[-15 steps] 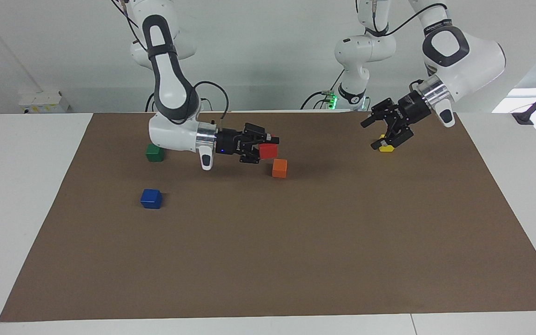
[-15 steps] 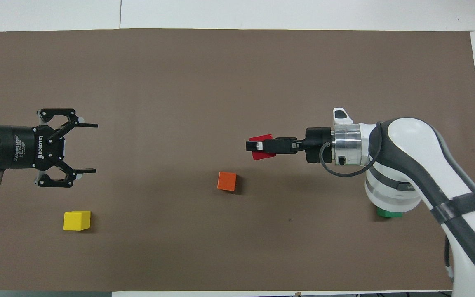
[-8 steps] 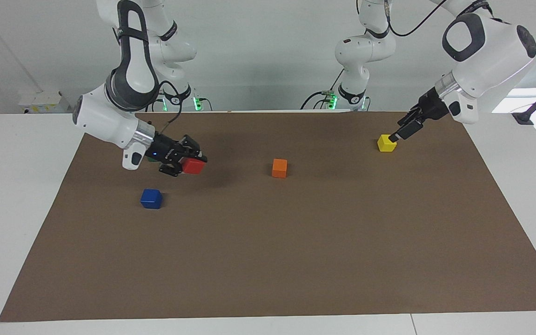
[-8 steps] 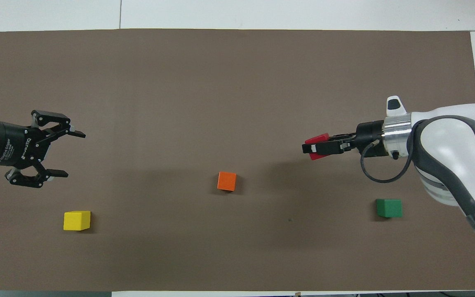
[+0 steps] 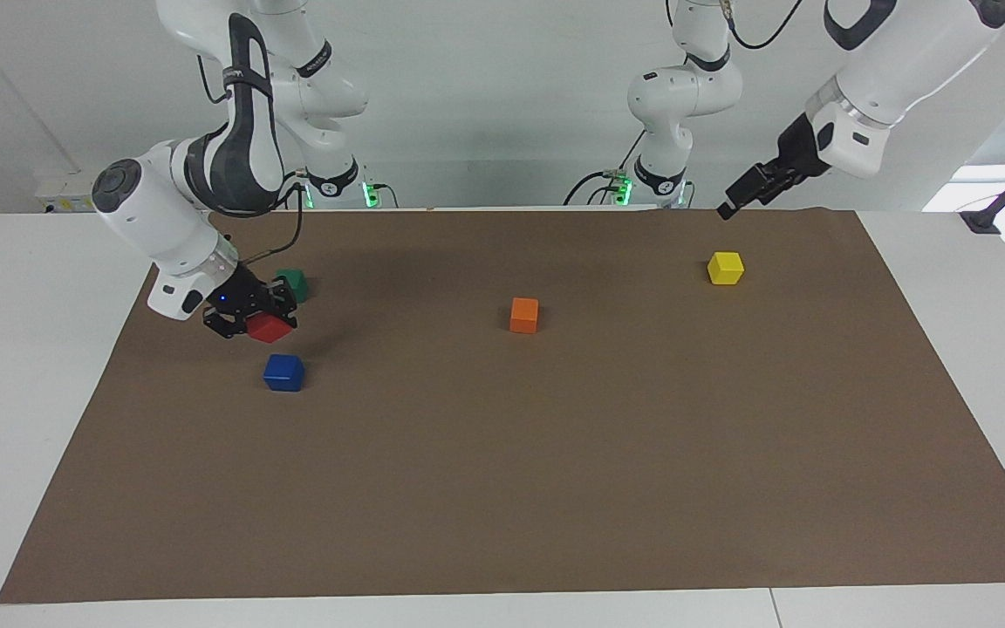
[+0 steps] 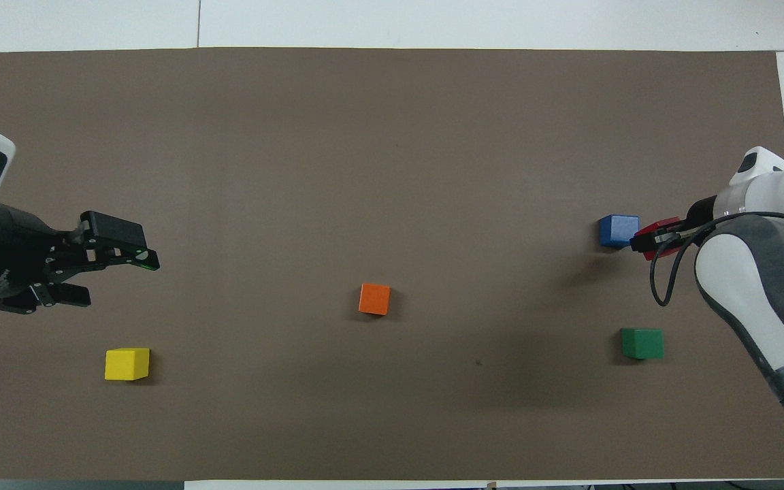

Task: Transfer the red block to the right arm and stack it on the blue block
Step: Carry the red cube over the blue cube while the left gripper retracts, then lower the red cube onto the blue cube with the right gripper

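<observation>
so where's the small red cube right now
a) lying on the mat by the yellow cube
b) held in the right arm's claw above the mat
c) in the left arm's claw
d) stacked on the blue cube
b: the small red cube sits clamped in the right arm's claw, in the air beside the small blue cube, not on it.

A white tabletop [image 5: 23,366] fills the lower frame, covered mostly by a brown mat [image 5: 555,480]. A plain pale wall [image 5: 485,105] spans the upper frame. At upper left sits a white socket box [image 5: 82,190]; at far right, bright window light [image 5: 1004,187].
</observation>
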Robot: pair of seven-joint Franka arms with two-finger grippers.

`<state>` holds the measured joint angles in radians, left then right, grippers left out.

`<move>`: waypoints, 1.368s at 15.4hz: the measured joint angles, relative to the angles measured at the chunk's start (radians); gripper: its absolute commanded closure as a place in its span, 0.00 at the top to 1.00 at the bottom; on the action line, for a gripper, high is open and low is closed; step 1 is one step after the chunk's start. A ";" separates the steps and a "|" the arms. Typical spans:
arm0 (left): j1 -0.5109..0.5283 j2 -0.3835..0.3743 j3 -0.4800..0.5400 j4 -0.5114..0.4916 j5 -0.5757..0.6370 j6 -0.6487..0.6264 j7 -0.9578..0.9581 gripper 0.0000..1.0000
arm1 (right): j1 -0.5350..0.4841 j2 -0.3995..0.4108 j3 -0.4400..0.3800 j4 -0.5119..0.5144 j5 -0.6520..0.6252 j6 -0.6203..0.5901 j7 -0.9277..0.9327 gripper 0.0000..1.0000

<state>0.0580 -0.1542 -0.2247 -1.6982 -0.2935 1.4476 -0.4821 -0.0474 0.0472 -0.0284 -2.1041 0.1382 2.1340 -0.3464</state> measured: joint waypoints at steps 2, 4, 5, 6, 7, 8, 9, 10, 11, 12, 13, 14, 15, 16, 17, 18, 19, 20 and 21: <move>-0.026 -0.033 -0.027 0.001 0.017 -0.014 0.007 1.00 | 0.001 0.007 0.003 -0.001 -0.040 0.070 0.072 0.00; -0.028 -0.050 -0.035 -0.005 0.069 -0.018 0.094 1.00 | 0.002 0.023 0.006 -0.001 -0.089 0.141 0.149 0.00; -0.026 -0.051 -0.030 -0.012 0.101 -0.016 0.162 1.00 | 0.003 0.034 0.008 -0.002 -0.111 0.176 0.182 0.00; -0.022 -0.051 -0.022 -0.022 0.131 -0.011 0.222 1.00 | 0.007 0.047 0.009 -0.002 -0.129 0.202 0.209 0.00; -0.017 -0.051 -0.015 -0.032 0.160 -0.003 0.260 1.00 | 0.015 0.059 0.010 -0.002 -0.143 0.218 0.236 0.00; -0.010 -0.051 -0.011 -0.038 0.198 0.007 0.285 1.00 | 0.025 0.071 0.010 -0.002 -0.163 0.234 0.270 0.00; -0.007 -0.050 -0.008 -0.038 0.233 0.010 0.303 1.00 | 0.038 0.081 0.011 -0.002 -0.183 0.244 0.306 0.00; -0.005 -0.051 -0.005 -0.038 0.259 0.010 0.323 1.00 | 0.056 0.088 0.011 -0.002 -0.205 0.248 0.340 0.00; -0.003 -0.050 0.002 -0.038 0.275 0.010 0.348 1.00 | 0.073 0.093 0.012 -0.002 -0.224 0.252 0.373 0.00; -0.001 -0.047 0.016 -0.034 0.279 0.010 0.370 1.00 | 0.083 0.097 0.012 -0.002 -0.238 0.262 0.395 0.00; 0.000 -0.037 0.038 -0.027 0.280 0.012 0.384 1.00 | 0.087 0.103 0.013 -0.002 -0.242 0.275 0.402 0.00; 0.001 -0.025 0.064 -0.019 0.280 0.012 0.394 1.00 | 0.087 0.107 0.013 -0.002 -0.243 0.284 0.402 0.00; 0.001 -0.014 0.087 -0.015 0.280 0.012 0.403 1.00 | 0.084 0.110 0.013 -0.002 -0.243 0.288 0.402 0.00; 0.001 -0.006 0.104 -0.014 0.280 0.012 0.410 1.00 | 0.081 0.111 0.012 -0.002 -0.243 0.288 0.402 0.00; 0.001 0.002 0.112 -0.011 0.280 0.012 0.413 1.00 | 0.080 0.112 0.011 -0.003 -0.243 0.288 0.402 0.00; 0.001 0.010 0.113 -0.009 0.280 0.012 0.413 1.00 | 0.079 0.113 0.010 -0.004 -0.243 0.288 0.402 0.00; 0.001 0.018 0.111 -0.008 0.280 0.012 0.413 1.00 | 0.079 0.116 0.009 -0.006 -0.243 0.288 0.402 0.00; 0.000 0.029 0.108 -0.007 0.280 0.012 0.413 1.00 | 0.079 0.121 0.009 -0.007 -0.243 0.288 0.404 0.00; -0.001 0.042 0.105 -0.007 0.280 0.010 0.413 1.00 | 0.079 0.125 0.009 -0.008 -0.243 0.288 0.409 0.00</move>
<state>0.0565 -0.1119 -0.1201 -1.7053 -0.0131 1.4577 -0.0695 0.0320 0.1721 -0.0195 -2.1121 -0.1047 2.4224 0.0623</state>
